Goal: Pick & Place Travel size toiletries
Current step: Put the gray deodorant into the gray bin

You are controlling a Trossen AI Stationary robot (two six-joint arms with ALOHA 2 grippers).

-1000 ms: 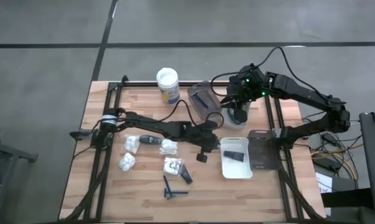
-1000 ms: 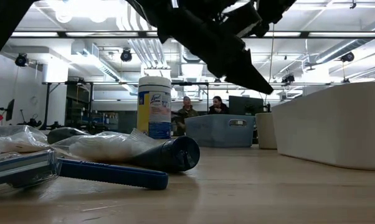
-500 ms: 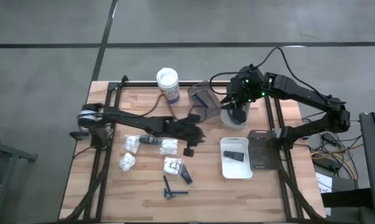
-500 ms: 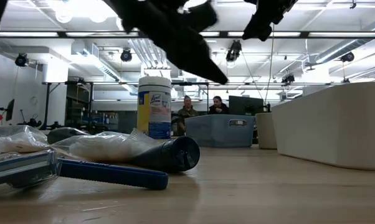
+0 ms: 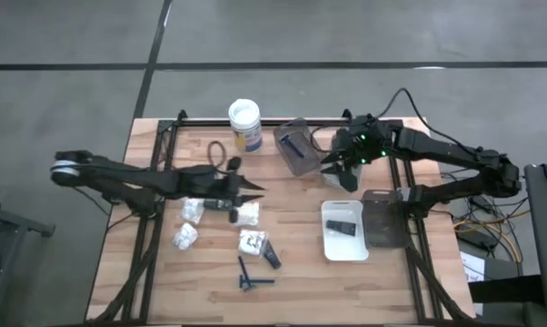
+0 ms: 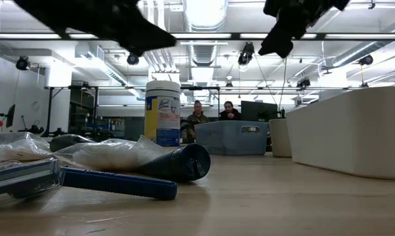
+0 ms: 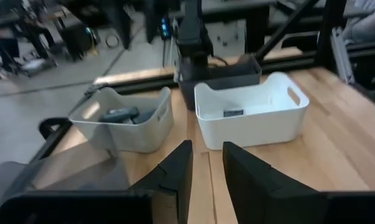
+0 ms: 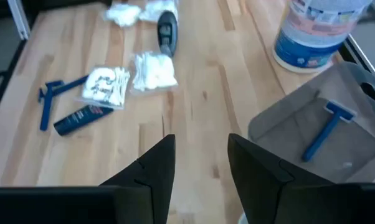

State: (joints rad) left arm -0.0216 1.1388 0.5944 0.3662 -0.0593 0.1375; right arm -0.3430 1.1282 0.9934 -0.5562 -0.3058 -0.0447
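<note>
Toiletries (image 5: 242, 214) lie bunched mid-frame beneath the left pincer (image 5: 246, 190), parted and empty like the right pincer (image 5: 343, 174), so a descent could snag two.

Grey concrete floor (image 5: 74, 54); ceiling strip lights (image 6: 204, 36) over the workshop

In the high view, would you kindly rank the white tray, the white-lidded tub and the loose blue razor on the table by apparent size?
1. White tray, clearly largest.
2. White-lidded tub.
3. Blue razor, thinnest and smallest in area, and clearly shorter than the tub looks.
</note>
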